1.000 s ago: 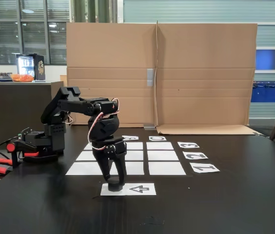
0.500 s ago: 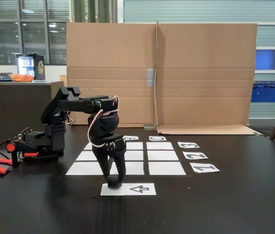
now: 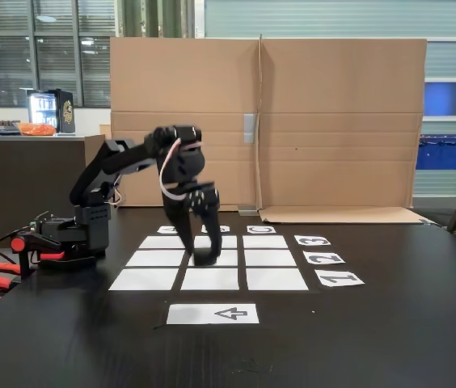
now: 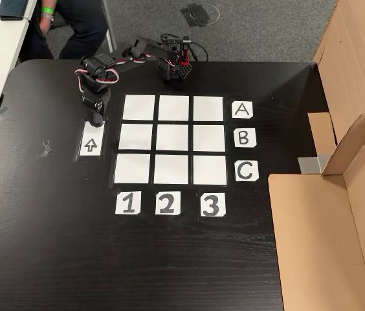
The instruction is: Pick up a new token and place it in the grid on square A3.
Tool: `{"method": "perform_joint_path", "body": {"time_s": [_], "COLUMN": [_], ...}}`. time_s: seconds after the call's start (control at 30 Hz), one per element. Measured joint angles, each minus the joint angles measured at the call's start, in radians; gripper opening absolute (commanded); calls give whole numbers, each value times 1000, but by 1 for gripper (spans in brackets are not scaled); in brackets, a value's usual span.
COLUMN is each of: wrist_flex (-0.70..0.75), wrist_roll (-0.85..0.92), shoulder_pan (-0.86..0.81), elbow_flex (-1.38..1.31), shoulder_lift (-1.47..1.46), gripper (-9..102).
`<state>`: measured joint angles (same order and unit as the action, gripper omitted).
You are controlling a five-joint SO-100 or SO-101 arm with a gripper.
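**Carry to A3: token in the jaws, cross row A toward the "A" card**

In the fixed view the gripper (image 3: 203, 255) hung clear of the table. Its two fingers were drawn in to a narrow gap, with a dark lump pinched at the tips. I took that lump for the token (image 3: 206, 260). From above the gripper (image 4: 96, 116) was one dark mass, and I could not make out the token there.

Measured from the "A" card (image 4: 242, 109), the token sat well apart, out past the far end of the card's own row of the grid (image 4: 173, 168). Square A3 (image 4: 208, 107) was the cell just beside the "A" card. In the fixed view it was the far-left cell (image 3: 162, 242), and it lay blank.

My judgement was that the pick was done and the carry was the step in hand.

To do the carry well:
- Keep the squeeze steady. The puck is short and faceted, and I expected a loose grip would let it twist or slip out.
- Hold the height while crossing the two cells between the token and square A3. The paper looked loose enough to snag if dragged.
- Travel straight along the card's row, and stop short of the "A" card itself.
- Lower over the middle of the cell beside the card, and open only when the token is near the paper, so it does not roll into a dark gap.
- Check the placement from above. The fixed view foreshortens the rows too much to judge which cell the token is over.
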<state>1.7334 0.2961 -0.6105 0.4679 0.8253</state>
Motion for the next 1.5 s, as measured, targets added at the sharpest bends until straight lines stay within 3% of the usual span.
{"method": "perform_joint_path", "body": {"time_s": [0.37, 0.93, 1.5], "wrist_flex": [3, 3, 2], "wrist_roll": [-21, -8, 262], "shoulder_pan": [167, 643, 937], "elbow_flex": [196, 713, 1353], "shoulder_lift": [301, 842, 1264], "gripper": [12, 11, 11]}}
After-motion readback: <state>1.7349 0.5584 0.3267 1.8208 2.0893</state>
